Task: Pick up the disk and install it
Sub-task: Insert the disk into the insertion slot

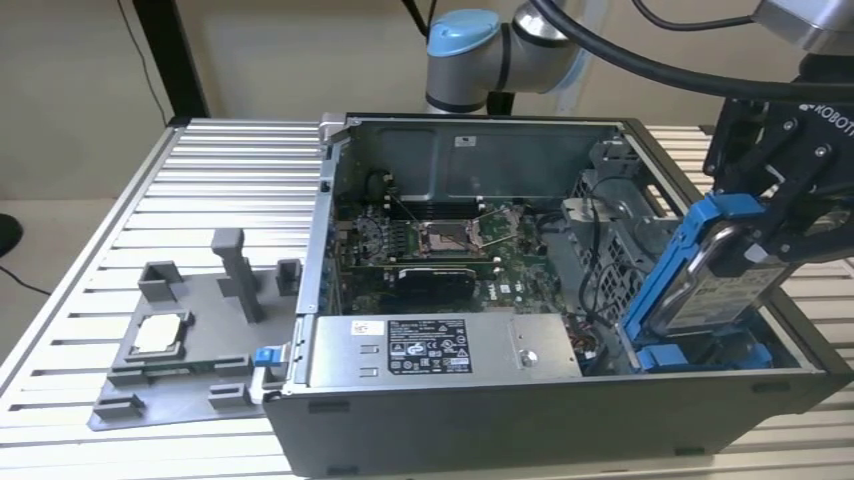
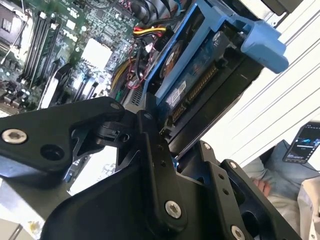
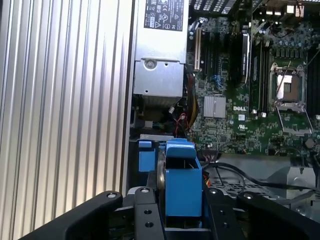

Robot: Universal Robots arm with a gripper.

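**Holding the Disk on Edge Over the Drive Bay**

Grips the disk [image 1: 707, 275] in the gripper [image 1: 771, 238] — jaws closed on the upper end of its blue carrier, one finger against each flat side, as seen in both wrist views.

Holds it on edge and steeply tilted. Long axis running down and away from the jaws: upper end toward the exterior view's right, lower end toward the drive bay [image 1: 701, 355] in the corner of the computer case [image 1: 534, 425].

Cannot tell whether the lower end touches the bay's blue parts or hangs just above them. Judged as insertion in hand and not yet seated — much of the carrier stands above the case rim.

Beyond the bay: motherboard [image 1: 441, 240] and power supply [image 1: 427, 345], well apart from the disk.

Farthest, toward the exterior view's left: a grey fixture [image 1: 200, 365] bearing a small square chip [image 1: 158, 333], on the slatted table [image 1: 227, 170].
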